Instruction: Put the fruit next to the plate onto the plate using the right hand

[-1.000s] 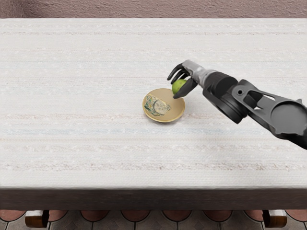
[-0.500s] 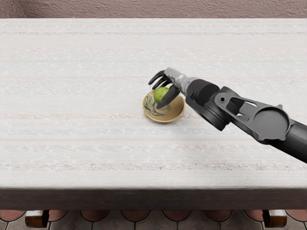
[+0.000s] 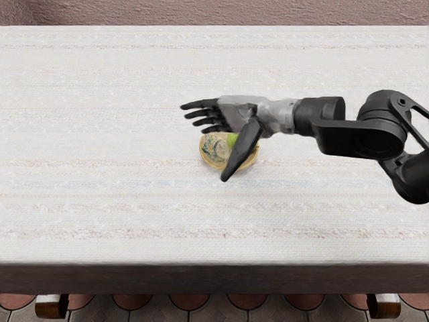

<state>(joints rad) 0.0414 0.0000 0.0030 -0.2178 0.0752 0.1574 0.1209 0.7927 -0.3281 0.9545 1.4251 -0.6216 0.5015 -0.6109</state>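
Over the plate, near the middle of the desk, you are seeing the right hand hovering with its fingers spread flat and its thumb slanting down across the dish; it is gripping nothing. Beneath the palm, the fruit is sitting inside the plate, toward its far rim. The opened hand is leaving it free to settle, which is suggesting the placing is done. Whether the thumb is touching the fruit, you cannot tell. Only a small part is showing: a smooth, rounded, yellow-green patch, the rest being hidden by the hand.
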